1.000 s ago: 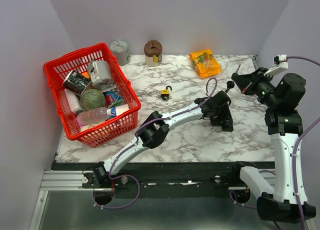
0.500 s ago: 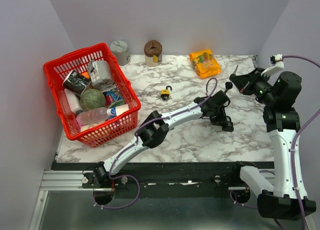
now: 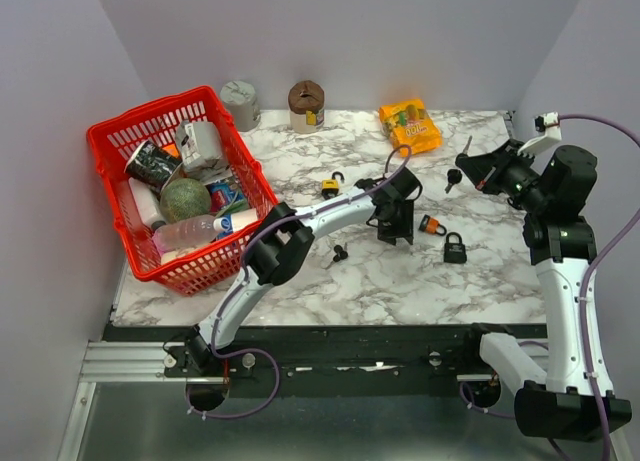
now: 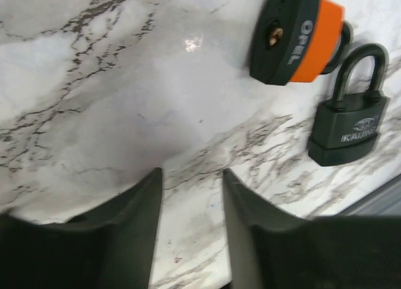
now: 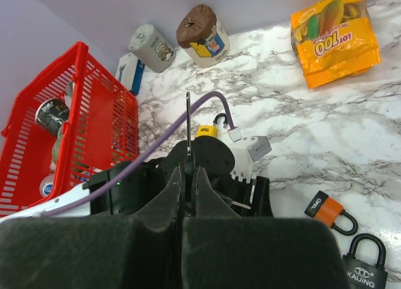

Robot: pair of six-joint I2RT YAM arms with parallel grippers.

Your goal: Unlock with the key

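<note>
My right gripper (image 5: 188, 171) is shut on a thin metal key (image 5: 188, 123), whose blade sticks out past the fingertips. In the top view that right gripper (image 3: 467, 164) hovers over the table's right side with the key (image 3: 466, 145). An orange padlock (image 3: 432, 224) and a black padlock (image 3: 455, 248) lie on the marble, and they also show as the orange padlock (image 4: 296, 35) and black padlock (image 4: 348, 130) in the left wrist view. My left gripper (image 4: 191, 179) is open over bare marble with nothing between its fingers. It sits left of both locks as the left gripper (image 3: 392, 219) in the top view.
A yellow padlock (image 3: 330, 186) lies mid-table and a small dark item (image 3: 340, 252) lies near the left forearm. A red basket (image 3: 262, 196) of groceries fills the left side. Two cans (image 3: 307, 105) and an orange snack bag (image 3: 409, 127) stand along the back edge.
The left arm has swung left off the orange and black padlocks, which now lie uncovered. Its jaws stand narrower than before. The right gripper has shifted slightly left with the key.
</note>
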